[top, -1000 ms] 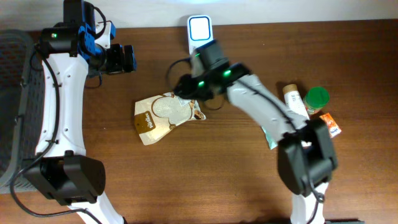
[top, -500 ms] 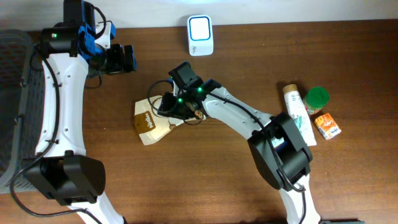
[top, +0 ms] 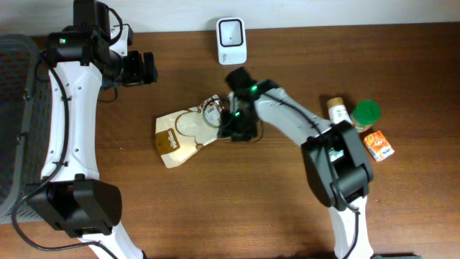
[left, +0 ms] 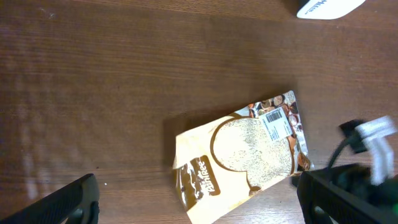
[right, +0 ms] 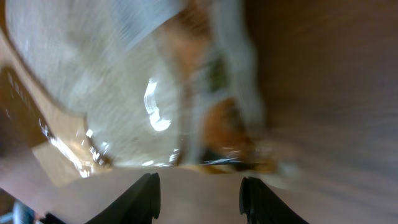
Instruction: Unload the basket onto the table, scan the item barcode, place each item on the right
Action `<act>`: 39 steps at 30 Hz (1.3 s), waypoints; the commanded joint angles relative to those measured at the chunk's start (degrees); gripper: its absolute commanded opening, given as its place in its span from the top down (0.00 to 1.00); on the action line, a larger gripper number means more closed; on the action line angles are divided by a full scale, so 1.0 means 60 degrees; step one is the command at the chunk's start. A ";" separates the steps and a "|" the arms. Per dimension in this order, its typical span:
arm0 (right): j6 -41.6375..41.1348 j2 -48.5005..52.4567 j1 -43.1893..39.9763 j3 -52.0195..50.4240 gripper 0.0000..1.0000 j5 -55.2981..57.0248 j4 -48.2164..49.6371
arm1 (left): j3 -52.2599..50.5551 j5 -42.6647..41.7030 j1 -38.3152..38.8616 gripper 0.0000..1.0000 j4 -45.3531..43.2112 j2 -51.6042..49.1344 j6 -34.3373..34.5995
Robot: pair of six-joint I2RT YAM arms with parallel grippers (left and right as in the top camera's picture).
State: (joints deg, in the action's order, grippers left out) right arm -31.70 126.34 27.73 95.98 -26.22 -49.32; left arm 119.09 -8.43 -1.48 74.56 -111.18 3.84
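The pouch [top: 188,134] lies flat in the middle of the counter [top: 215,208], tilted. Its barcode [top: 212,109] faces up on the corner nearest the scanner [top: 231,31], which stands well apart at the far edge.

It looks like a glossy film bag of something loose. I judge it light, soft and limp, with a slick skin that could slide between the fingers. It would likely sag and crease if lifted by one corner. The flat sealed edge is the stiffest part, so the best hold is probably there, beside the barcode and not over it. That keeps the label smooth and uncovered when it is turned to the scanner. A wrinkle or glare across the bars could spoil the read.

The right hand [top: 241,129] is low at the pouch's right edge, just beside the barcode corner. Its own view is blurred, but its fingers [right: 140,198] stand partly spread. The pouch fills the frame ahead of them and nothing shows in the gap, so I judge it has no pinch yet.

The left hand [top: 147,67] hangs fully spread and empty, well apart at the upper left, looking down on the pouch.

Off to the right, clear of all this, stand a bottle [top: 338,115], a green cap [top: 366,113] and an orange box [top: 379,144].
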 commanded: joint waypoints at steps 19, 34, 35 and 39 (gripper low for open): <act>-0.0295 0.0685 0.0539 -0.0095 0.59 0.0962 0.0750 | 0.0011 -0.0098 -0.0015 0.01 0.0015 -0.0022 -0.0182; 0.1290 0.1031 0.0310 -0.0095 0.59 -0.0168 0.5563 | 0.0011 -0.0098 -0.0015 0.01 0.0015 -0.0022 -0.0182; 0.1515 0.1042 0.0430 -0.0095 0.58 -0.0073 0.5584 | 0.0011 -0.0098 -0.0015 0.01 0.0015 -0.0022 -0.0182; 0.1749 0.0820 0.0444 0.0270 0.55 0.0219 0.5417 | 0.0011 -0.0098 -0.0015 0.01 0.0015 -0.0022 -0.0182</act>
State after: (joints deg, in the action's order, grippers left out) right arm -23.88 131.44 30.35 95.42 -23.88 -16.23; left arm 119.09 -8.43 -1.48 74.56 -111.18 3.84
